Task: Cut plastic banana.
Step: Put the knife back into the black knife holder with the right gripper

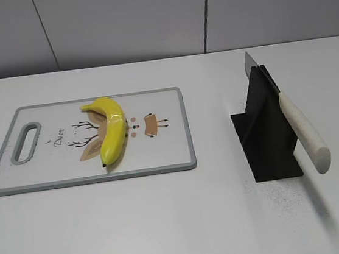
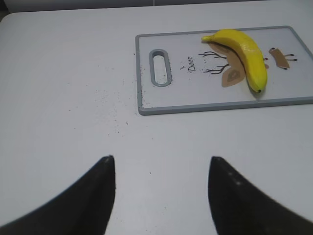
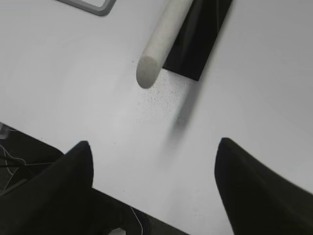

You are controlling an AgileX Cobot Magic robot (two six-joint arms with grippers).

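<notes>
Both sets of fingers, left point(image 2: 161, 196) and right point(image 3: 154, 191), stand wide and empty above bare tabletop point(image 1: 168, 225). The knife point(image 1: 295, 125) rests in its black stand point(image 1: 270, 146), pale handle jutting free: likely light, rigid, best gripped mid-handle. The plastic banana point(image 1: 112, 130), probably smooth and light, lies mid cutting board point(image 1: 16, 181), open room around.

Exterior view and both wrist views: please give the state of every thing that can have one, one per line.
Banana: whole, uncut, lying on the cutting board.
Knife: resting in the black stand, handle pointing out, ungrasped.
Left claw: open, empty.
Right claw: open, empty, near the knife handle.
</notes>
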